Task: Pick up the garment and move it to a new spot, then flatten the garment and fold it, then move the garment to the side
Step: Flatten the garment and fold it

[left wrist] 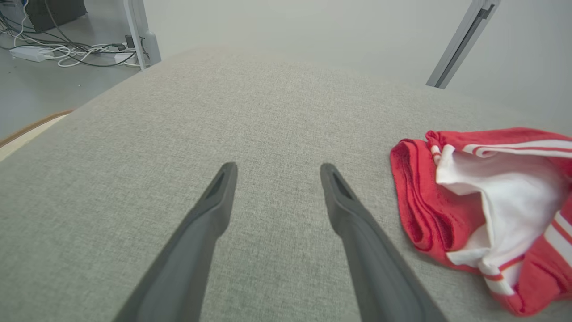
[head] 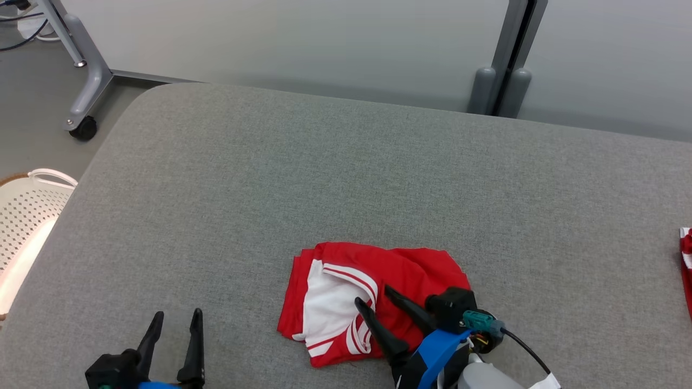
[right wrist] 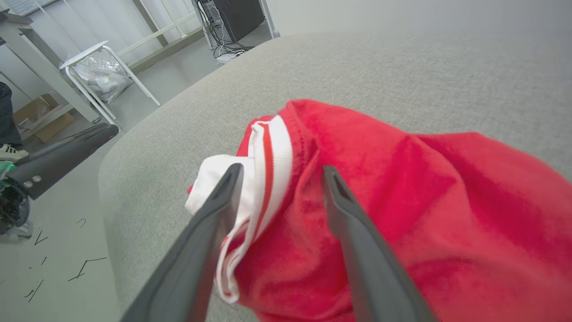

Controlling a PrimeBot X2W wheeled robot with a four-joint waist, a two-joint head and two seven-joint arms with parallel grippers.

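— Any containers?

— One: a white plastic basket (head: 26,208) with a perforated wall and a loop handle, on the floor off the left corner of the desk (head: 346,178). I cannot tell what it holds.

— And the count of things?

— One garment (head: 346,302), two end effectors with two dark tapered fingers each, and one further scrap of red-and-white cloth (head: 685,265) at the far right edge of the head view, well apart from the garment.

— Where does the garment lie?

— On the desk, near its front edge and a little to the robot's right. It is a bunched, roughly square heap of red knit with a white panel and red-and-white striped trim. In the left wrist view the garment (left wrist: 469,210) shows a rolled red hem at its left side.

— The end effectors?

— The right end effector (head: 373,294) is over the heap's near right part, its fingers spread and pinching nothing. In its wrist view the right end effector (right wrist: 282,167) has one finger across the striped white edge and the other across plain red of the garment (right wrist: 402,201); I cannot tell whether the tips touch. The left end effector (head: 178,314) is also spread, over bare desk, well left of the garment.

— The desk's surface?

— Grey woven fabric with rounded corners.
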